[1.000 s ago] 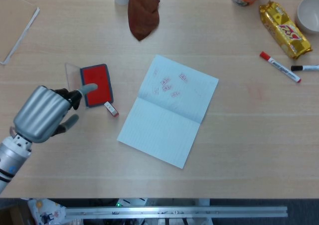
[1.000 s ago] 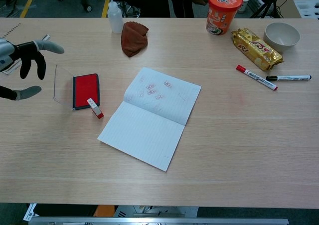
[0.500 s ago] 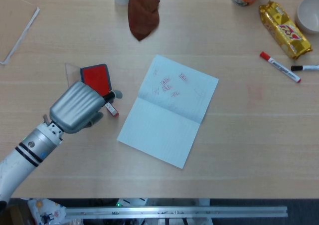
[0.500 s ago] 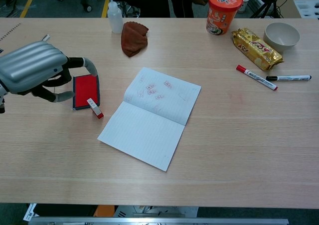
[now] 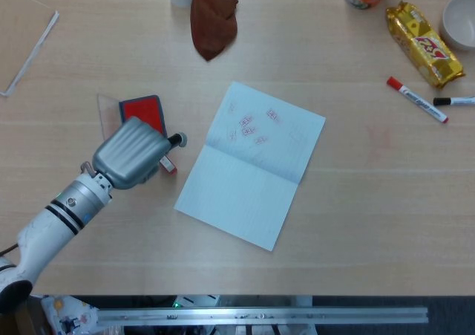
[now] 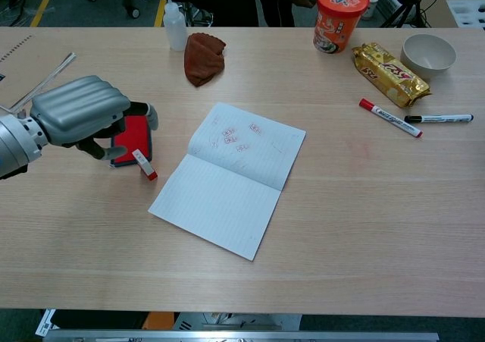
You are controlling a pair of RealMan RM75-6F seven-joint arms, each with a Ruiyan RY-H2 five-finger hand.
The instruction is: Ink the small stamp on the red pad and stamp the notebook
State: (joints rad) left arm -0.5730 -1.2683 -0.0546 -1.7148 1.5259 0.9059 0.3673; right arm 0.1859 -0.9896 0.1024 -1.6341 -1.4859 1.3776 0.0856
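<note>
The small stamp (image 6: 145, 164), white with a red end, lies on the table just right of the red ink pad (image 6: 135, 133). In the head view only the stamp's lower end (image 5: 168, 165) shows from under my left hand (image 5: 136, 154), and the pad's (image 5: 140, 109) far half is visible. My left hand (image 6: 82, 115) hovers over the pad's left side with its fingers bent down and apart, holding nothing. The open notebook (image 6: 229, 175) lies to the right, with several red stamp marks (image 5: 251, 128) on its upper page. My right hand is not seen.
A brown cloth (image 6: 202, 58) and squeeze bottle (image 6: 173, 23) stand at the back. An orange cup (image 6: 338, 17), gold snack packet (image 6: 389, 73), bowl (image 6: 428, 53), red marker (image 6: 389, 118) and black marker (image 6: 438, 118) lie at the right. The pad's clear lid (image 5: 106, 108) stands open on its left.
My left hand has swung in from the left edge and now sits over the ink pad, beside the stamp. The stamp, pad and notebook have not moved.
</note>
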